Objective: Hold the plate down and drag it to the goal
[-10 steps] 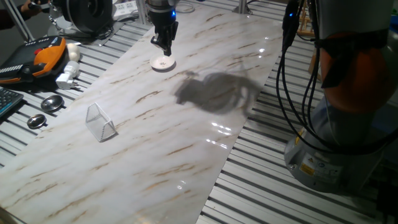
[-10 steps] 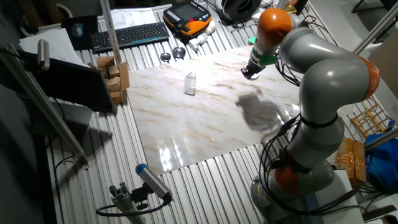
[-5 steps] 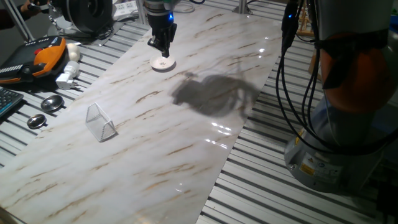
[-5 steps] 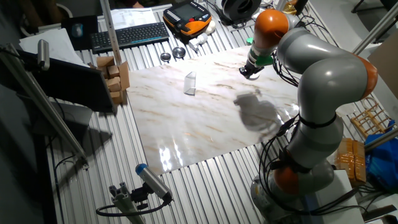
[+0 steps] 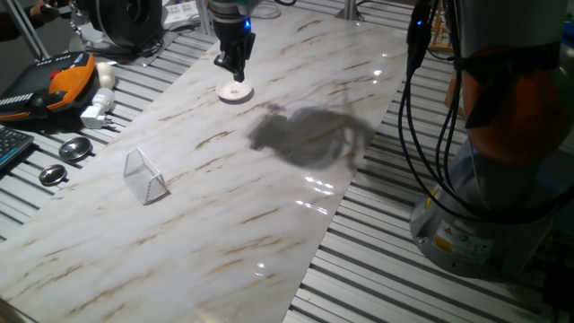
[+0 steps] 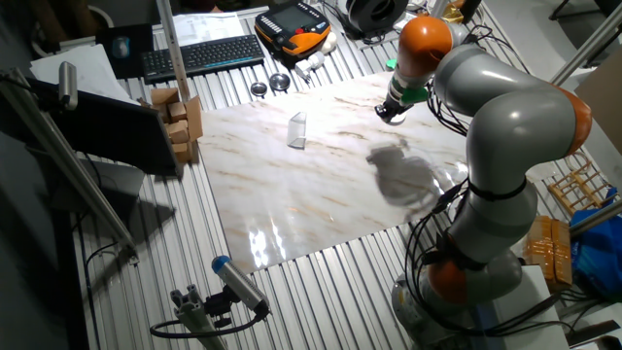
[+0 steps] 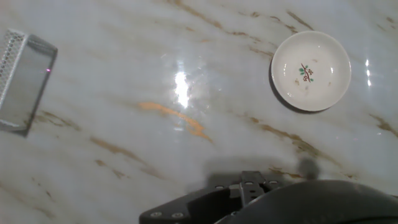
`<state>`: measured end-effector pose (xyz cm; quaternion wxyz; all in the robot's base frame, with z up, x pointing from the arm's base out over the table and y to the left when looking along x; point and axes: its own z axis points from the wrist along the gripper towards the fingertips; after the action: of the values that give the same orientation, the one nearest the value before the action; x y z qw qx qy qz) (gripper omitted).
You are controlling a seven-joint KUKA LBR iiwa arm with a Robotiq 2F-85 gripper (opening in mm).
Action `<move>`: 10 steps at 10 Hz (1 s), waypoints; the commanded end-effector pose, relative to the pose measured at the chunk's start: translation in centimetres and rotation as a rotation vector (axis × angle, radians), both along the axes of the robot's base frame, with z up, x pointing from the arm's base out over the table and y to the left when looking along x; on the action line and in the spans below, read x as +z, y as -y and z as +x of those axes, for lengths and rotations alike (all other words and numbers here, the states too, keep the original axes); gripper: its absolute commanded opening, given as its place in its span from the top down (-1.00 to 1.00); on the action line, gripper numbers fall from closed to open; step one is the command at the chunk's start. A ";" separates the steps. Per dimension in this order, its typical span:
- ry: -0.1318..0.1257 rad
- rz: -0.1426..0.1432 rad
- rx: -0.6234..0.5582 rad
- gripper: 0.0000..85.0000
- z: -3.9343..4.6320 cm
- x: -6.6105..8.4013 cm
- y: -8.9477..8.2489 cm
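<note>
One fixed view: claw (image 5: 234, 70) (spread unclear) hovers well above the table.

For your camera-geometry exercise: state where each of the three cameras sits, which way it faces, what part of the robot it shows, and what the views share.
One fixed view: high over the marble table's end, looking down along it; gripper above the plate, arm base at right.
The other fixed view: high, from an adjacent side; whole arm.
Hand view: looking down; plate, goal and dark hand housing.
Shared: the plate and the goal.

My black two-finger gripper (image 5: 235, 70) shows only its dark body in the hand view; fingertips cut off, jaw state unclear.
</note>
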<state>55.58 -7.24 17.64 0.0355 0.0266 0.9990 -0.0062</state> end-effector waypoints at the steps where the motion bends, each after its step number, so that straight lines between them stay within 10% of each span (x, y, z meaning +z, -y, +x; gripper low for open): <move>1: 0.001 -0.020 -0.005 1.00 0.02 0.0 -0.1; 6: -0.031 -0.022 -0.086 1.00 0.02 0.0 -0.1; 10: -0.002 -0.053 -0.073 1.00 0.02 0.0 -0.1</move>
<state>55.45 -7.24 17.65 0.0363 0.0625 0.9969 -0.0326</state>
